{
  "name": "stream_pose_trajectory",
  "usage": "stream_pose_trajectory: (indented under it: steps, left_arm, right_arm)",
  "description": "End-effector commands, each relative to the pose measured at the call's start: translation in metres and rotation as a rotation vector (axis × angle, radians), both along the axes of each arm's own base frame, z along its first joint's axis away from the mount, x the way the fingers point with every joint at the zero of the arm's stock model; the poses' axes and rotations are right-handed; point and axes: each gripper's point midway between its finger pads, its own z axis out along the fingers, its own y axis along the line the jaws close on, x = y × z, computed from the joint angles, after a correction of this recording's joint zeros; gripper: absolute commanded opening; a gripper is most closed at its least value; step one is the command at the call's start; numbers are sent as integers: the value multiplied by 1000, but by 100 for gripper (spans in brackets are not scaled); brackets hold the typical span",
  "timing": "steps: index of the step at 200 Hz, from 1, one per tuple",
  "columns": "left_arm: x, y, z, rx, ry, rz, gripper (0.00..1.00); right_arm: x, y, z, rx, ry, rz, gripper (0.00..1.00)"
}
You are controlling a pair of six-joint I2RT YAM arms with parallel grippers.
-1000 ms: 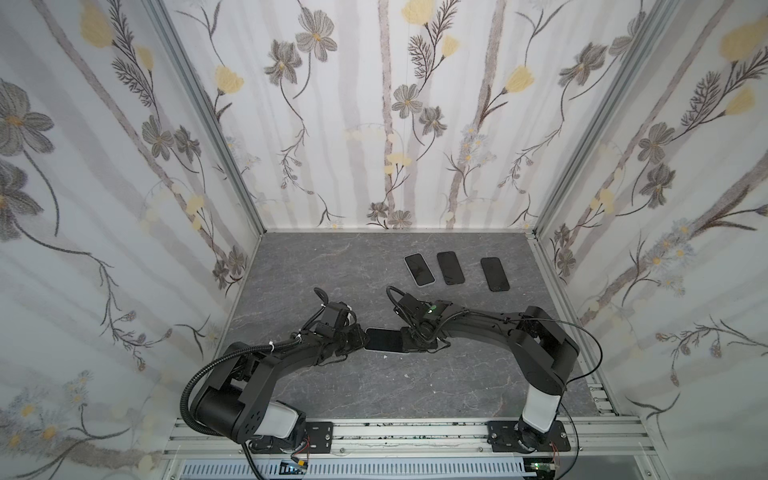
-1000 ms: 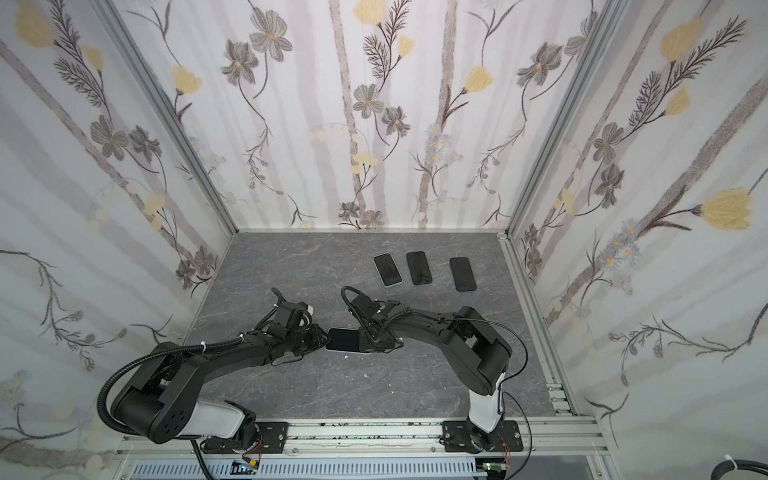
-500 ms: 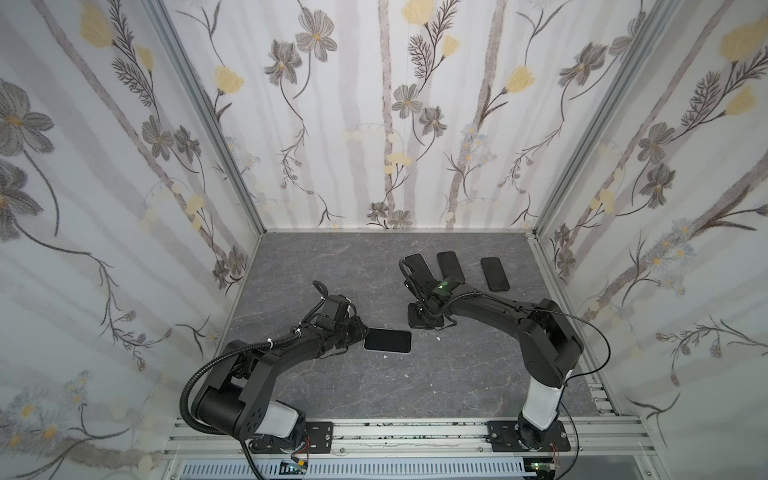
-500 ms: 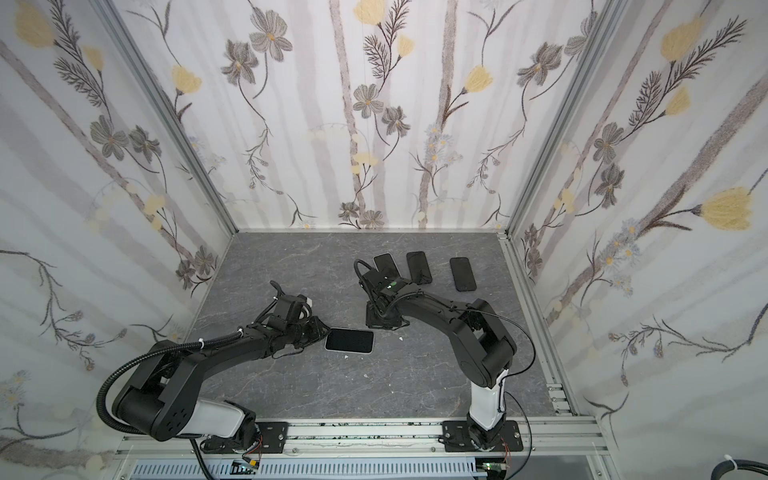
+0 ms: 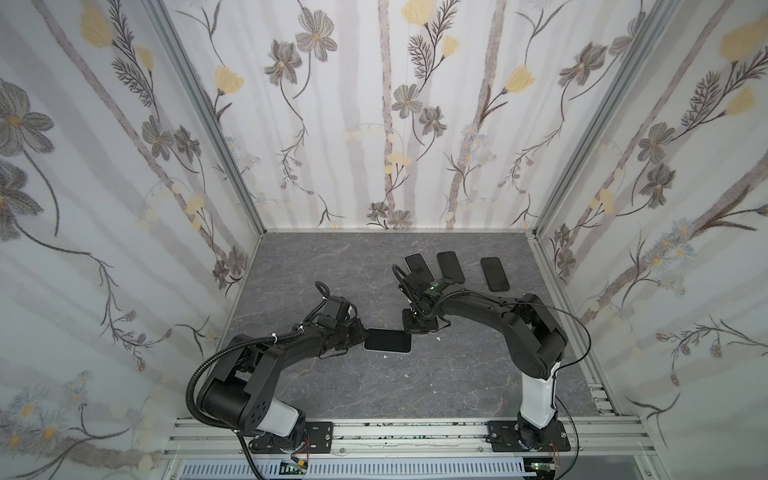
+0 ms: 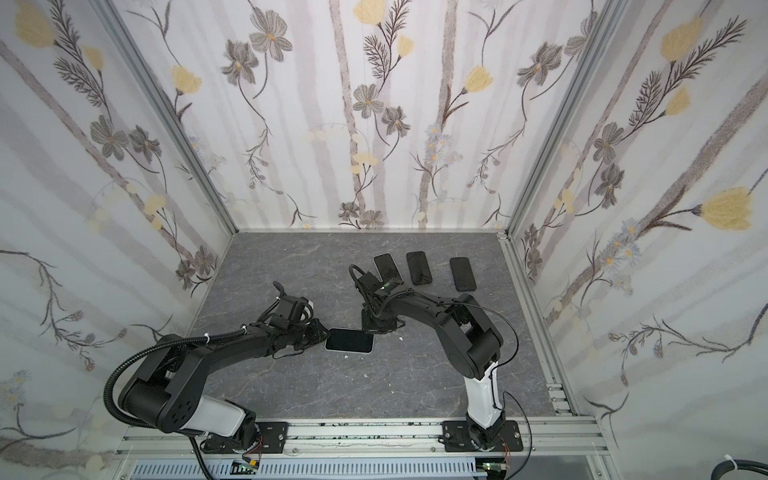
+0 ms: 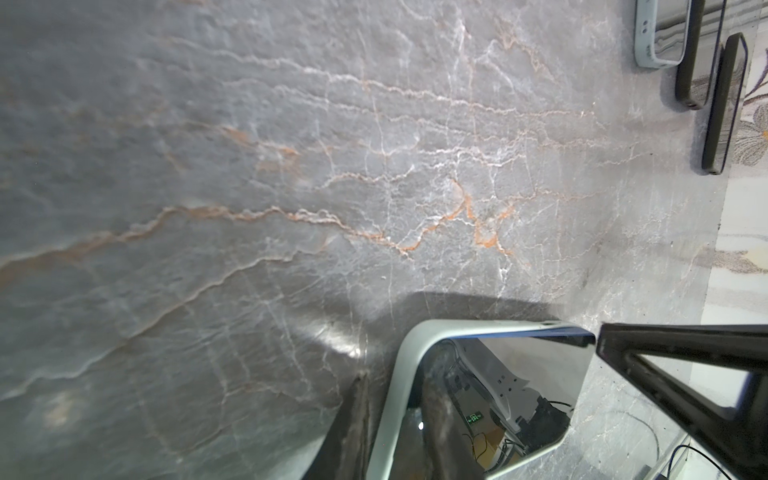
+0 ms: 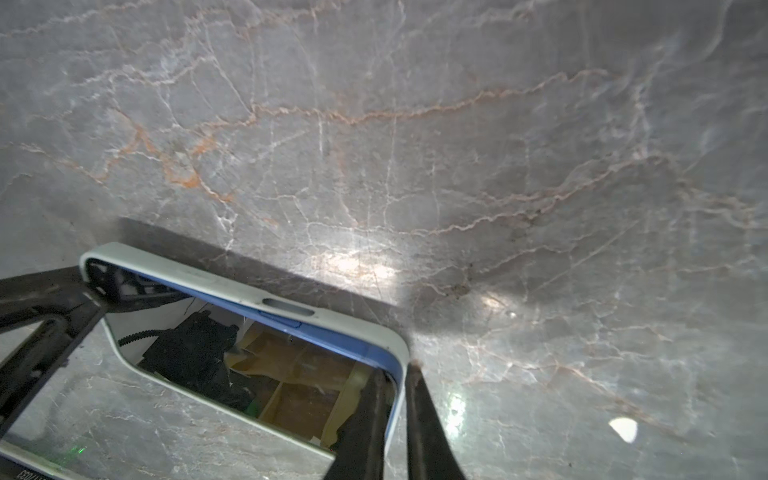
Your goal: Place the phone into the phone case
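The phone (image 5: 387, 340) lies flat with its screen up inside the pale phone case (image 8: 187, 266), set lengthways across the middle of the grey marbled table (image 5: 332, 399). In the right wrist view a strip of the phone's blue side shows just inside the case's rim. Whether the phone is pressed fully home cannot be told.

The left gripper (image 5: 362, 333) is at the left end of the case. The left wrist view shows it clamped on that end: one finger (image 7: 353, 428) sits outside the rim and the other over the glass, with the rim between them.

The right gripper (image 5: 412, 329) stands at the far right corner of the case, pointing down. Its fingers are almost together and pinch the wall of that corner — one finger (image 8: 365, 415) rests on the screen side, the other against the outside of the case.

Beyond the case, toward the back wall and well apart from it, three other phones (image 5: 450, 266) lie in a row. The one nearest the case has a pale rim and is partly hidden by the right arm; the other two are dark.

A few white scraps (image 5: 436, 338) lie on the table near the case — one beside its right end, one just off its near edge.
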Motion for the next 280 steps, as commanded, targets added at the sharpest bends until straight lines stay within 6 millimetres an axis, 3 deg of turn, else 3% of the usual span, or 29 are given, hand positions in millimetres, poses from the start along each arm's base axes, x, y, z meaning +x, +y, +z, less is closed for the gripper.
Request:
stream_pose_trajectory:
  steps: [1, 59, 99, 113, 121, 139, 159, 179, 187, 194, 216, 246, 280]
  left_arm:
    - [-1, 1, -2, 10, 2, -3, 25]
    - [-2, 3, -3, 13, 0, -1, 25]
    - [-4, 3, -5, 8, 4, 2, 25]
    - [-3, 3, -4, 3, 1, 7, 25]
    - [-1, 2, 0, -1, -7, 10, 25]
    - [10, 1, 17, -12, -47, 20, 25]
    - [28, 7, 53, -8, -137, 47, 26]
    - [40, 25, 87, 33, -225, 96, 29]
    - [42, 35, 100, 51, -262, 118, 30]
    - [41, 42, 108, 62, -283, 134, 31]
    - [35, 65, 124, 101, -324, 187, 35]
    - [26, 90, 135, 152, -358, 236, 39]
    - [20, 99, 139, 164, -373, 249, 40]
  right_arm:
    - [-7, -1, -7, -12, 28, 19, 13]
    - [-21, -16, -24, -125, 53, 36, 11]
    - [-38, -37, -42, -244, 98, 60, 13]
    - [-33, -37, -38, -253, 77, 51, 14]
    - [-35, -24, -28, -245, 45, 81, 15]
    - [-15, 7, 11, -166, -69, 135, 27]
    - [3, 40, 54, -74, -196, 271, 44]
    - [10, 55, 74, -27, -264, 405, 61]
    - [7, 59, 74, -13, -266, 472, 71]
    - [5, 61, 72, -8, -264, 518, 87]
    - [-4, 64, 58, -22, -251, 670, 100]
    - [-12, 70, 47, -56, -299, 843, 100]
    - [-15, 71, 33, -83, -294, 937, 100]
